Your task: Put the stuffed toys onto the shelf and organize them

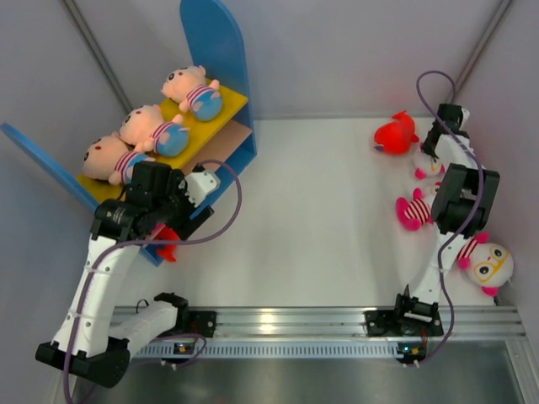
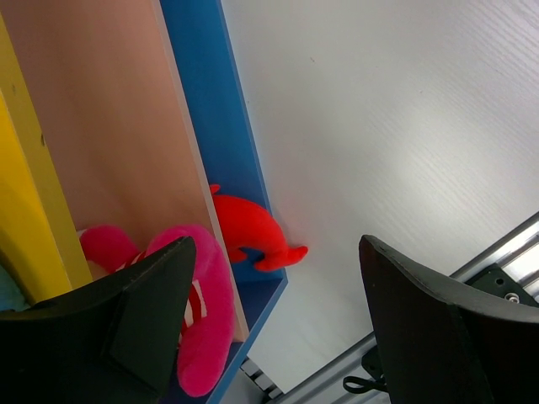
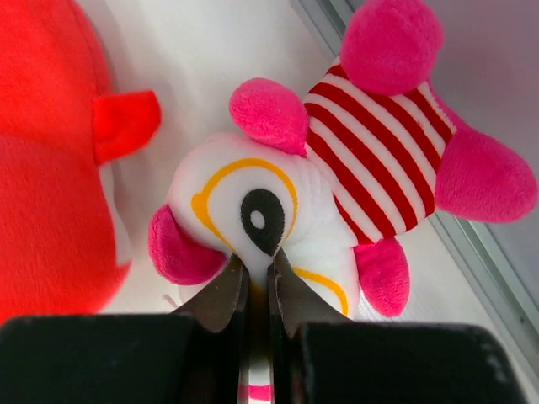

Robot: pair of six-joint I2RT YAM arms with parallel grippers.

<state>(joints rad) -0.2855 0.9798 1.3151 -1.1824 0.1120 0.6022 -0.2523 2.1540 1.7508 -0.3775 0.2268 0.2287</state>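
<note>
The shelf (image 1: 217,59) stands at the far left. Three peach-faced stuffed toys (image 1: 143,128) lie on its yellow upper board (image 1: 232,105). My left gripper (image 1: 173,215) is open and empty at the near end of the lower tier. In the left wrist view the left gripper (image 2: 278,248) hangs over a pink-footed toy (image 2: 206,320) on the tan lower board and a red plush (image 2: 248,227) on the blue board below it. My right gripper (image 3: 257,263) is shut on the face of a white-faced toy (image 3: 278,198), beside a red plush (image 3: 50,160). In the top view the right gripper (image 1: 431,160) is at the far right.
Two more white-faced toys lie on the right of the table, one with pink legs (image 1: 413,210) and one with glasses (image 1: 490,265) near the front rail. The red plush (image 1: 396,135) lies at the back right. Grey walls close in both sides.
</note>
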